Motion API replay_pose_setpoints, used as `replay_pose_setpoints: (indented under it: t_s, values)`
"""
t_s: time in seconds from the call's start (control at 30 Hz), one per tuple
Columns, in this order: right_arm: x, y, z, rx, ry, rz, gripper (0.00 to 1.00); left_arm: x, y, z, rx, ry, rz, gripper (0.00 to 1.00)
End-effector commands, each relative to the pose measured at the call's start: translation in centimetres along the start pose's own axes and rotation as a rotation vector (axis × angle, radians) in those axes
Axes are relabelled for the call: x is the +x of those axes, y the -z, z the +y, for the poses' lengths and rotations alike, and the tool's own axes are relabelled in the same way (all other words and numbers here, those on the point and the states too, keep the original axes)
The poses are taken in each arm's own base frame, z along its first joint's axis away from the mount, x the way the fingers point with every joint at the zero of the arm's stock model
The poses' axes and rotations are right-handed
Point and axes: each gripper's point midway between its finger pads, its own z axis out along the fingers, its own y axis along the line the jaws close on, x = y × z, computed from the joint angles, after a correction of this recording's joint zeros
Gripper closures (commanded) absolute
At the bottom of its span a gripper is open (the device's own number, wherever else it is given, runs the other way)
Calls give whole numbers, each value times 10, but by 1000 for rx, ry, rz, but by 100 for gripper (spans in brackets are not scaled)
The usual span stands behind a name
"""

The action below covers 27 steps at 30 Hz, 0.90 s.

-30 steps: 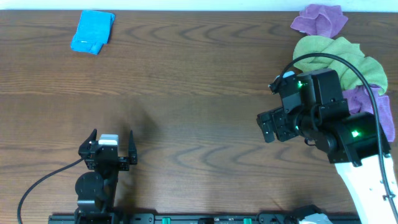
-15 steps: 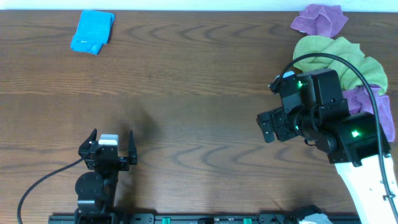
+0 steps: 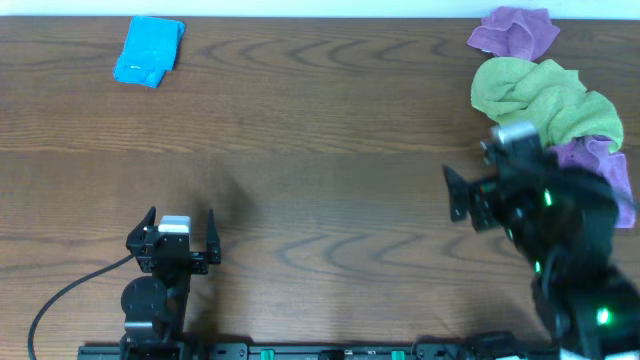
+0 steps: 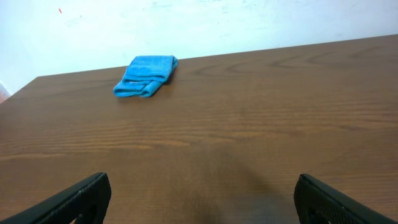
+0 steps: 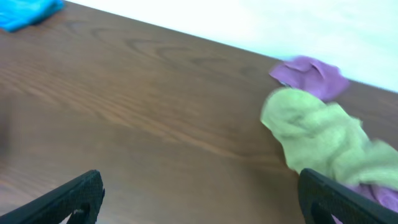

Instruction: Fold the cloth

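The sky-blue cloth (image 3: 148,50) lies folded into a small bundle at the table's far left corner; it also shows in the left wrist view (image 4: 144,74) and at the top left edge of the right wrist view (image 5: 25,12). My left gripper (image 3: 180,225) rests near the front edge, open, with only bare wood between its fingers (image 4: 81,199). My right gripper (image 3: 468,180) is blurred at the right side, far from the cloth, open and holding nothing (image 5: 199,199).
A lime-green cloth (image 3: 535,95) is heaped at the far right, with one purple cloth (image 3: 515,30) behind it and another purple cloth (image 3: 595,160) beside the right arm. A black cable (image 3: 60,295) trails from the left gripper.
The right arm has risen slightly and is blurred with motion. The left arm and the blue cloth have not moved.
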Motion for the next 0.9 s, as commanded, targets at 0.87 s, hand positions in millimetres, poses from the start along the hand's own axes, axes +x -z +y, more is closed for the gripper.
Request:
replay_pose_setpoints:
  t_s: [0.87]
  values:
    - [174,-37,8,59,-12,-122,1,15,-3,3,-19,16,35,5]
